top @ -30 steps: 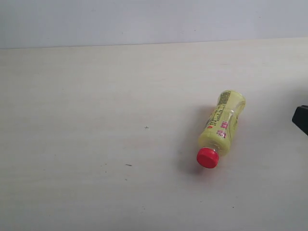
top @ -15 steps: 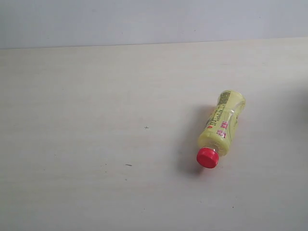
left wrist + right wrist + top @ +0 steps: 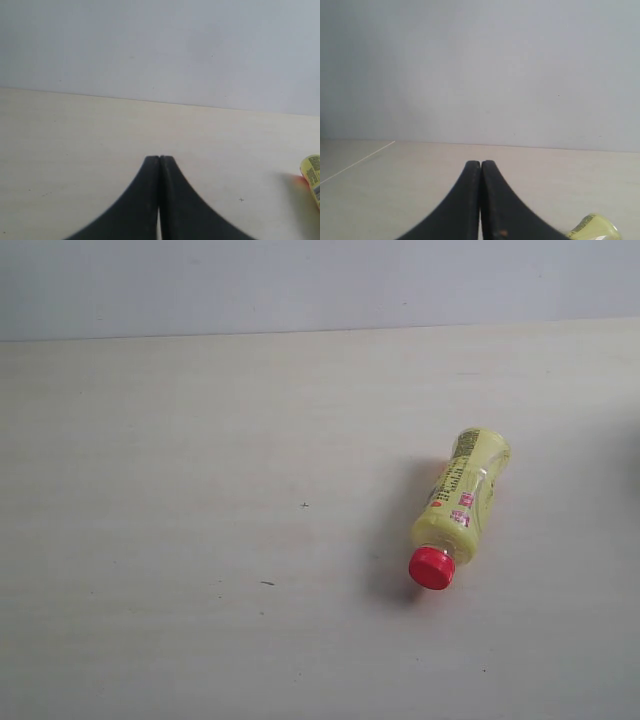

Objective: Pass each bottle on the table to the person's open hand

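A pale beige tabletop (image 3: 200, 490) with faint wood grain fills most of the exterior view. It runs back to a plain grey-white wall (image 3: 300, 285), which it meets along a straight, nearly level line. A tiny dark speck (image 3: 304, 505) sits near the middle of the surface, and a short dark fleck (image 3: 267, 583) lies nearer the camera. The light is soft and even.

The yellow bottle (image 3: 460, 508) lies on its side on the right half of the tabletop. Its red cap (image 3: 432, 568) points toward the near edge and its base points toward the wall. A printed label wraps its middle, and a dim shadow falls on the surface to its left.

In the left wrist view the left pincer (image 3: 159, 159) hangs above the bare surface with its two black fingers pressed flat together and nothing between them. The bottle's yellow end shows at the picture's edge, well apart from the tips.

The right pincer (image 3: 480, 163) is likewise fully closed and grips nothing. Part of the bottle shows beside and beyond it, and whether they touch cannot be told. A thin pale line (image 3: 357, 162) crosses the tabletop on its other side.
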`<state>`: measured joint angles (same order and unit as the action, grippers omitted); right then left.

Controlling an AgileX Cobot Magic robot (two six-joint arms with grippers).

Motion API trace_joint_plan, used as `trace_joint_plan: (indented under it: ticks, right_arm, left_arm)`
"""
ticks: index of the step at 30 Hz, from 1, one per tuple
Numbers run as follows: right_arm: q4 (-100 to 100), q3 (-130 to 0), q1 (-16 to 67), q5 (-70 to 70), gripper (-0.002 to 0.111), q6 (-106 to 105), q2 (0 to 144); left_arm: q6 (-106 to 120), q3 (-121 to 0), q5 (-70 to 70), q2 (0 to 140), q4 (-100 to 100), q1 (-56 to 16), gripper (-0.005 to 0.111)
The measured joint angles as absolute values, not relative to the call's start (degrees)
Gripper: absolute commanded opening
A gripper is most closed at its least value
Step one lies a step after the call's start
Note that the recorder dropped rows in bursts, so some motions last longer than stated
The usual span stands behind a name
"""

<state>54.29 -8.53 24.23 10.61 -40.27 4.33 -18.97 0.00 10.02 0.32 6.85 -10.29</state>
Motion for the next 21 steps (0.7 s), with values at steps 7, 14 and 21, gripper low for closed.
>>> trace_joint_plan:
  ticks: [7, 14, 21]
  right_arm:
    - [54.3, -8.5, 24.2, 10.6, 0.000, -40.3, 4.3]
    - [54.3, -8.5, 24.2, 10.6, 0.000, -40.3, 4.3]
    - [54.3, -8.5, 24.2, 10.6, 0.000, -40.3, 4.3]
  left_arm:
    - [-19.0, 0.0, 10.0, 0.3, 6.9, -10.3, 0.000]
    - [-19.0, 0.0, 10.0, 0.3, 6.9, -10.3, 0.000]
    - [-19.0, 0.0, 10.0, 0.3, 6.9, -10.3, 0.000]
